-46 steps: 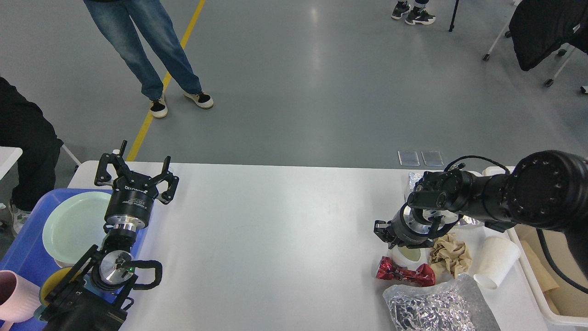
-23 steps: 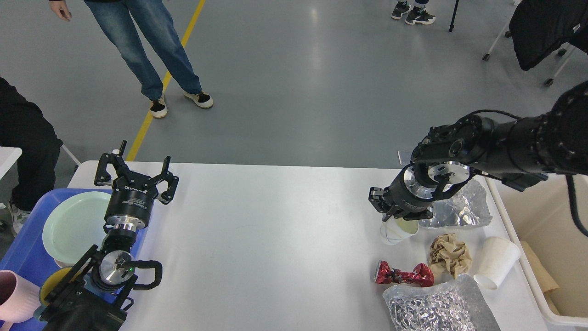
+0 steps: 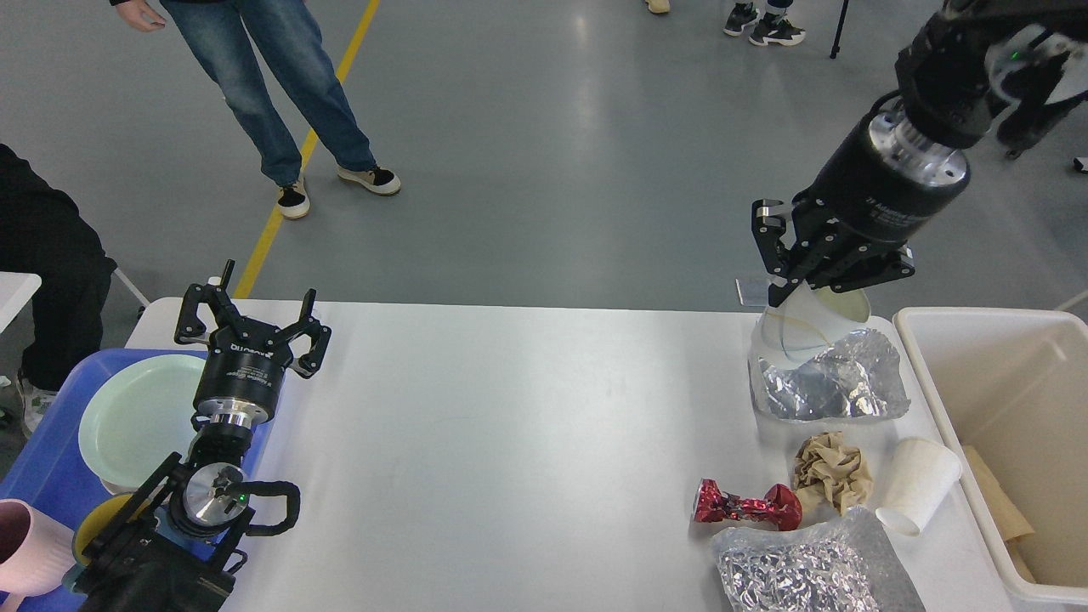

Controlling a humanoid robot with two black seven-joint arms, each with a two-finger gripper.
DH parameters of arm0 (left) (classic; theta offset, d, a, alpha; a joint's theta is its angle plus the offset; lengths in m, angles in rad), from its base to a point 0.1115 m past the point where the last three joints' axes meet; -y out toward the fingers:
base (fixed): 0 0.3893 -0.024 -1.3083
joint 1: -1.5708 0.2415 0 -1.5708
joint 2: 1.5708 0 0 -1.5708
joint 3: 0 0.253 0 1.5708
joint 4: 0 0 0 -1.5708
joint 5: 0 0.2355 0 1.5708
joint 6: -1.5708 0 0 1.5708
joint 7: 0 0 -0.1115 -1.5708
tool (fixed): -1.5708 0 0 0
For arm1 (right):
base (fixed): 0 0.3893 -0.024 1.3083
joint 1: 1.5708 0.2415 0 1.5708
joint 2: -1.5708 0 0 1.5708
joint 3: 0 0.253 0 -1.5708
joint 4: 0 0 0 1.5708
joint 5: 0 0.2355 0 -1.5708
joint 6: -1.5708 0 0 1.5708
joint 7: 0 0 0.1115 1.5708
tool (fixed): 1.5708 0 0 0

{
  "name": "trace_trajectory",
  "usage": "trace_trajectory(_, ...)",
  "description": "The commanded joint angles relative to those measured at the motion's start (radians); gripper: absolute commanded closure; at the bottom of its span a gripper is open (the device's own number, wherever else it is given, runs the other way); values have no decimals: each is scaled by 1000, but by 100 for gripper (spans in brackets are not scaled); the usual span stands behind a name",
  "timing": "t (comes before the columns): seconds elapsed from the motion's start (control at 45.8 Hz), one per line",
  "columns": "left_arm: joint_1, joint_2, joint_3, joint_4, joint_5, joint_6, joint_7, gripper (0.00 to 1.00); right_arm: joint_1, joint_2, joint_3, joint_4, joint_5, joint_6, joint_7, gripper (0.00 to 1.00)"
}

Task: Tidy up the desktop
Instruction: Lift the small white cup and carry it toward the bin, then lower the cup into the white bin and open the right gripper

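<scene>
The white desktop (image 3: pixel 510 425) carries litter along its right side. My right gripper (image 3: pixel 814 287) hangs above the far right corner, shut on the rim of a white paper cup (image 3: pixel 795 331) that it holds tilted in the air. Below the cup lies a crumpled silver foil bag (image 3: pixel 837 387). Nearer me are a brown paper wad (image 3: pixel 833 472), a second white paper cup (image 3: pixel 918 484) on its side, a crushed red wrapper (image 3: pixel 746 506) and another foil bag (image 3: pixel 807 569). My left gripper (image 3: pixel 251 319) stands open and empty over the desktop's left edge.
A cream bin (image 3: pixel 994 374) with brown paper inside stands off the right edge. A blue tray (image 3: pixel 51 476) at the left holds a pale green plate (image 3: pixel 136 421), a pink cup (image 3: pixel 30 548) and a yellow item. People stand on the floor beyond.
My right gripper closed on the paper cup among the litter, then lifted it up and back toward the far right corner. The left arm has stayed still.
</scene>
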Motion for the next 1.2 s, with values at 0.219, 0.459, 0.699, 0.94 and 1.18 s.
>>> trace_trajectory(0.219,0,0,0,0,0,1,0,4,17,5,-132,16,-34,-31,8,100)
trace_trajectory(0.459,0,0,0,0,0,-1,0,3,-14,14,-295,14,-34,-87,140,100)
trace_trajectory(0.699,0,0,0,0,0,-1,0,4,-155,-95,-361,-79,-34,-250,146,100)
trace_trajectory(0.94,0,0,0,0,0,1,-2,4,-429,-250,-334,-315,-36,-437,140,100)
trace_trajectory(1.18,2,0,0,0,0,-1,-2,4,-819,-346,-136,-656,-48,-541,140,100)
